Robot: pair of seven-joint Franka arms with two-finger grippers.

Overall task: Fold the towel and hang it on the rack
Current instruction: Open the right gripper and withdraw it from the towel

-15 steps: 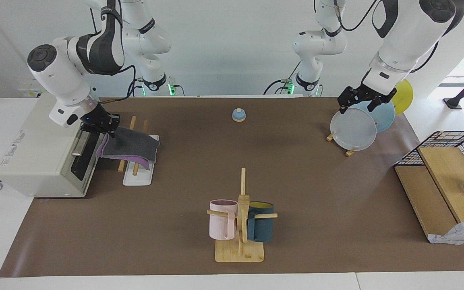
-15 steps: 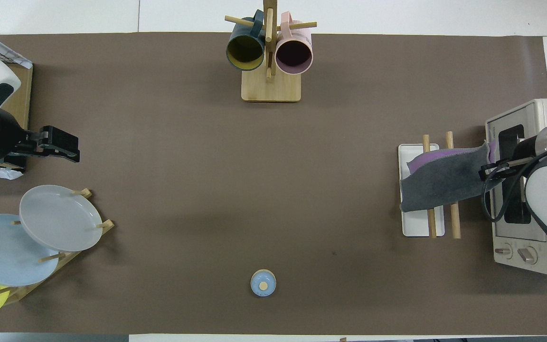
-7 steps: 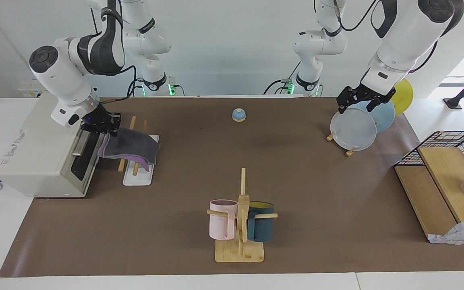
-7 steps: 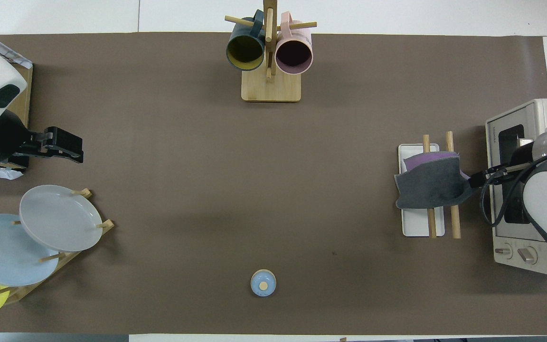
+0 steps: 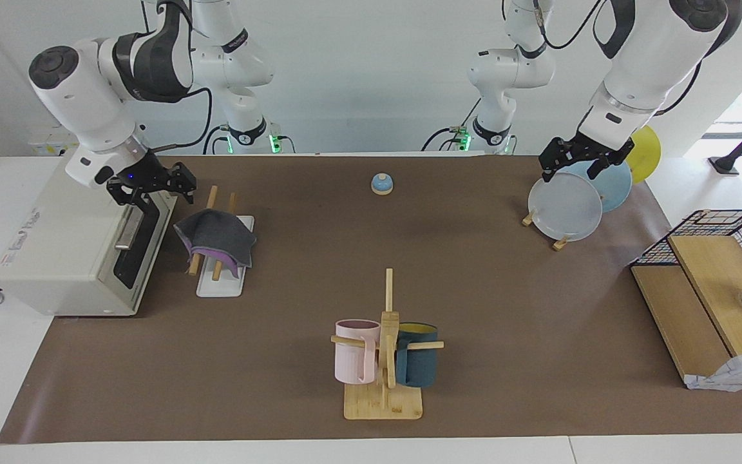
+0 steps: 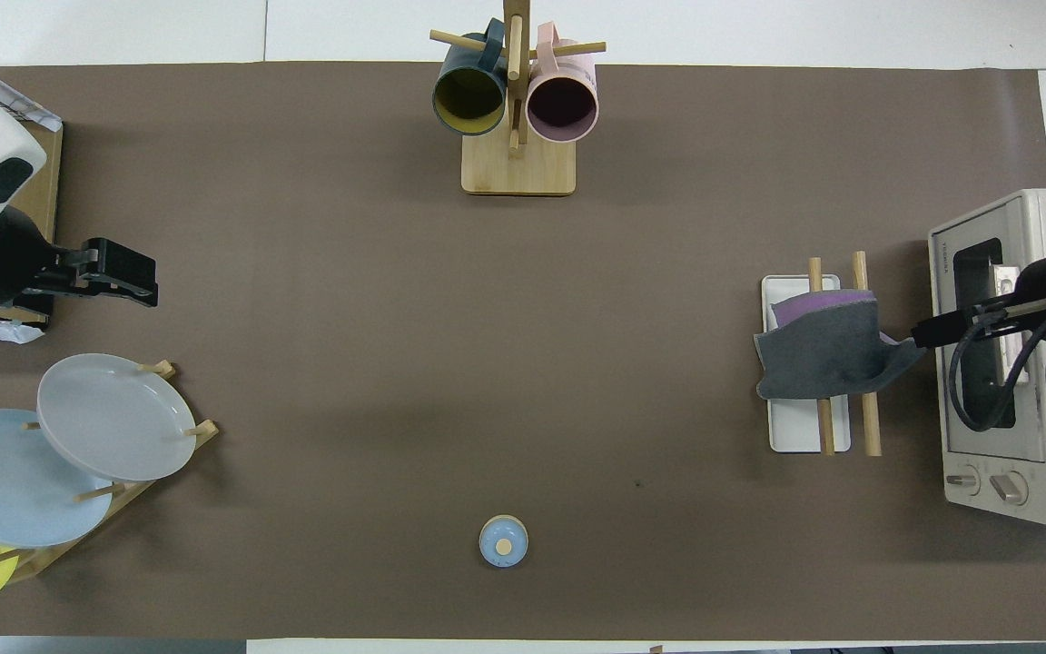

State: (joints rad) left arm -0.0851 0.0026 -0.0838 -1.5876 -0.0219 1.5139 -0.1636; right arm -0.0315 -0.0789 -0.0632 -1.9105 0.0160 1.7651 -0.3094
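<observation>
The towel [image 5: 215, 233], dark grey face up with a purple edge showing, hangs folded over the two wooden rods of the rack [image 5: 219, 283]; it also shows in the overhead view [image 6: 827, 354] on the rack [image 6: 804, 436]. My right gripper [image 5: 158, 188] is open and empty, raised just above the towel's edge on the oven side, over the gap between rack and oven. Its tip [image 6: 927, 331] shows in the overhead view. My left gripper [image 5: 574, 166] waits open beside the plate stand.
A toaster oven [image 5: 68, 245] stands right beside the rack at the right arm's end. A mug tree [image 5: 385, 348] with two mugs stands mid-table, farther from the robots. A small bell [image 5: 381, 184], a plate stand [image 5: 567, 206] and a wire basket [image 5: 732, 238] are also here.
My right gripper has let go of the towel and risen toward the oven. The towel's held edge has dropped, so it now hangs over the rods. The left arm has hardly moved.
</observation>
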